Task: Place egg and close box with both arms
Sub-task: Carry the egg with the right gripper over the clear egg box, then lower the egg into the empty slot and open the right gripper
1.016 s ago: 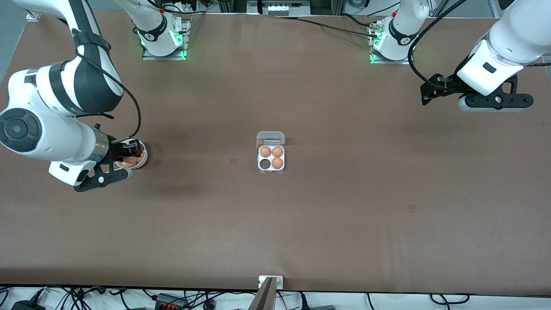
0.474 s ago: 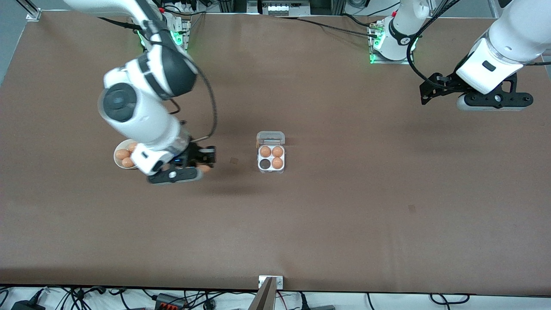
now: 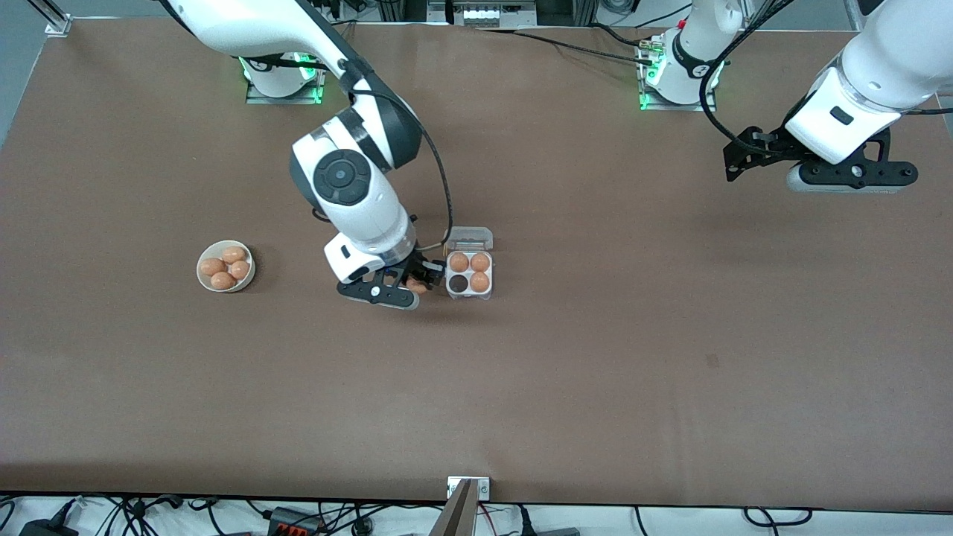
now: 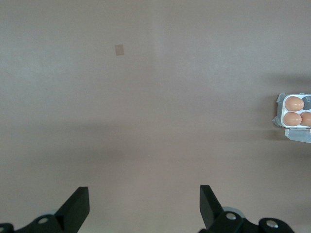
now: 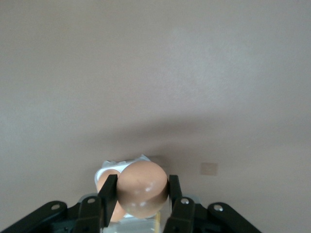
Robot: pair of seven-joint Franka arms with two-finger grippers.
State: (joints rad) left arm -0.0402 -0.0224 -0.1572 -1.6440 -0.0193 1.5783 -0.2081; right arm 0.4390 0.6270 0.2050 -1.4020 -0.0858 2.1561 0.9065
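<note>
Our right claw pinches the smooth, round egg just beside the box, toward the right arm's end of the table. The dark empty hole is the nearest one to it. Our left claw is spread wide and waits well apart over the bare table, so we think the right arm should drop the egg in.

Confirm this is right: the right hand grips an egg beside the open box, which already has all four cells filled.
Not quite. The right hand does grip the egg beside the open box, but the front view shows only three cells filled; the one nearer the camera, on the right arm's side, is empty.
</note>
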